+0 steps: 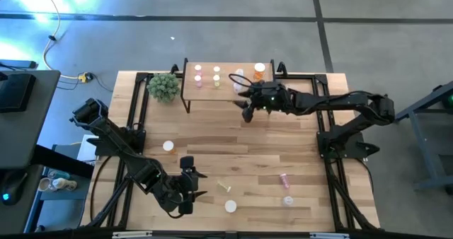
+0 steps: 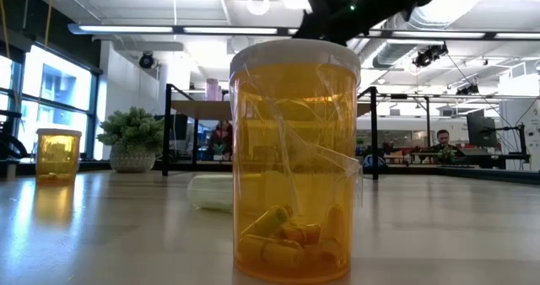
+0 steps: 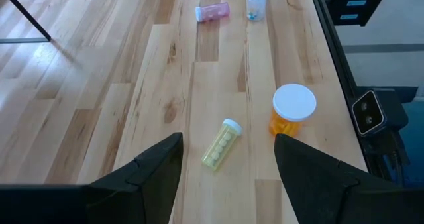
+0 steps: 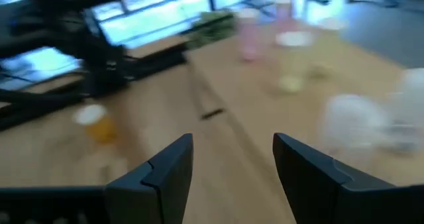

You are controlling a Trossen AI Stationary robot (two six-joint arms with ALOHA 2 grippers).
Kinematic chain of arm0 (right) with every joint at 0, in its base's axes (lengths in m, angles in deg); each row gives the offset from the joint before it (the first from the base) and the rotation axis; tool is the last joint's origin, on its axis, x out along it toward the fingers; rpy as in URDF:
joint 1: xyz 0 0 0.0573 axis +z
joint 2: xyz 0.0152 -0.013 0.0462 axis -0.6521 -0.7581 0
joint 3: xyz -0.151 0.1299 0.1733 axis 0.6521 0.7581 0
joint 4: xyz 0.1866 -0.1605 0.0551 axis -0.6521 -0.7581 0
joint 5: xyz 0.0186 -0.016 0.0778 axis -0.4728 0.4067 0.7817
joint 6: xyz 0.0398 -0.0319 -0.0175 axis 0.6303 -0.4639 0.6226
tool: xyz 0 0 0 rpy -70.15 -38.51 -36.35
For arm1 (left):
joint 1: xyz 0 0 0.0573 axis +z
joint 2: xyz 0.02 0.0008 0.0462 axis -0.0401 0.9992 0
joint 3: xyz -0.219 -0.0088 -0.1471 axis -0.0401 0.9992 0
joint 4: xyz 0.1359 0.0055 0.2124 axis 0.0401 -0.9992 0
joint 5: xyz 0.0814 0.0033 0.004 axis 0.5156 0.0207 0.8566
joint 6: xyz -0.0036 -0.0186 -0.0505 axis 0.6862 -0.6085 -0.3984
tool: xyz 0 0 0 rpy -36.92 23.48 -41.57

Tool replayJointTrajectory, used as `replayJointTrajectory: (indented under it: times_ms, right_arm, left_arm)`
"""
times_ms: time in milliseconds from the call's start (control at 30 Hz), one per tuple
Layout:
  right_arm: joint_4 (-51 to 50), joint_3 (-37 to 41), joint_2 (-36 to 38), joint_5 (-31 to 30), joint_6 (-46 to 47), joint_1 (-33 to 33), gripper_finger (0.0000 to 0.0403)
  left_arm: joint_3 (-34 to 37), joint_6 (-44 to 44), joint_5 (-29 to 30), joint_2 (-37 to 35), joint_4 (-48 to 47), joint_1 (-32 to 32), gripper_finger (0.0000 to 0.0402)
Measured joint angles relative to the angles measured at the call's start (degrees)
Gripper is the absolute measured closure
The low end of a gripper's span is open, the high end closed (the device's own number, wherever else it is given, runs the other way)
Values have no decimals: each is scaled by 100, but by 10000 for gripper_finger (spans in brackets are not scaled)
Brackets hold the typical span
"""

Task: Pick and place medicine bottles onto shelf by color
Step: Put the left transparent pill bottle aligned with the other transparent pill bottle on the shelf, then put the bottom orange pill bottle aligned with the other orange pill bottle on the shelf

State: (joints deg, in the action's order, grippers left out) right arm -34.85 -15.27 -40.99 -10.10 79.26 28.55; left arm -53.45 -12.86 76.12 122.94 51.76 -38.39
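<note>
The shelf (image 1: pixel 226 83) stands at the table's far edge. On it stand pink (image 1: pixel 198 77), yellow-green (image 1: pixel 216 75), clear (image 1: pixel 239 77) and orange (image 1: pixel 260 70) medicine bottles. My right gripper (image 1: pixel 246 110) hovers open just in front of the shelf's right half, empty (image 4: pixel 232 164). My left gripper (image 1: pixel 198 184) hangs open over the near left of the table, empty (image 3: pixel 228 168). Beyond it a yellow-green bottle (image 3: pixel 222 143) lies on its side and an orange bottle (image 3: pixel 291 111) stands upright. A pink bottle (image 3: pixel 212 12) lies farther right, beside a clear one (image 3: pixel 256 0).
Another orange bottle (image 1: pixel 168 146) stands alone left of the table's middle. A potted plant (image 1: pixel 163 87) sits left of the shelf. Black frame rails (image 1: pixel 138 105) run along both table sides. The boards between the shelf and the near bottles are bare.
</note>
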Motion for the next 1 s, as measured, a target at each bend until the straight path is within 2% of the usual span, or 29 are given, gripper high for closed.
replayJointTrajectory:
  times_ms: [67,200,367,800,1000]
  right_arm:
    - [204,-2,-164,24,107,156,203]
    - [1000,-2,-608,-303,180,349,203]
    - [1421,0,-974,-838,372,195,203]
    - [1465,0,-1175,-810,530,-340,203]
    - [1380,0,-1126,-427,528,-247,203]
  left_arm:
    - [0,-2,0,0,1,0,174]
    - [0,-16,1,0,22,2,174]
    - [0,-104,1,0,20,0,174]
    - [0,-103,1,0,-2,2,174]
    - [0,-102,0,0,-2,2,174]
